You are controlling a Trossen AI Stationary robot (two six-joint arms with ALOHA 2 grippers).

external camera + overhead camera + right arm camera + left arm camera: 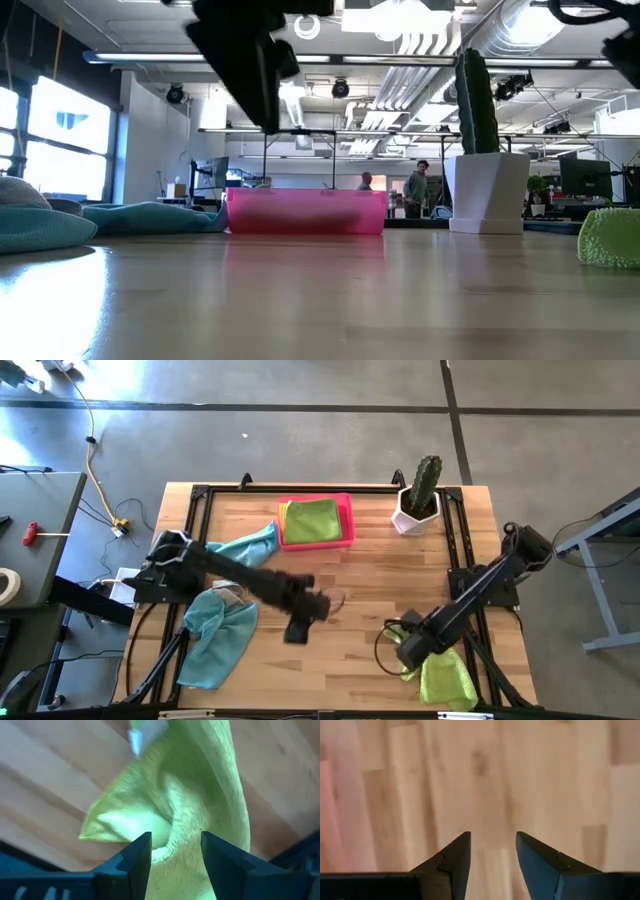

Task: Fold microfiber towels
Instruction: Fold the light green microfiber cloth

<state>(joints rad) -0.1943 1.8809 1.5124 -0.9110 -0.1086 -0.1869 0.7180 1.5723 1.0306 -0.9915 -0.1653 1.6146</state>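
Observation:
A lime green towel (447, 680) lies crumpled on the wood at the table's near right corner, also seen in the low view (610, 238). My right gripper (175, 837) hangs open above it, fingers pointing down, clear of the cloth (190, 785). My left gripper (492, 837) is open over bare wood near the table's middle (297, 632), with nothing between its fingers. Two teal towels lie at the left, one bunched near the front (215, 638) and one farther back (248, 545). A green towel (315, 520) lies flat in the pink tray (316, 545).
A cactus in a white pot (418, 500) stands at the far right, beside the pink tray (305, 212). Black frame rails (455, 550) run along the table's left and right sides. Bare wood lies in the table's middle and near edge. People (415, 190) stand far off in the room.

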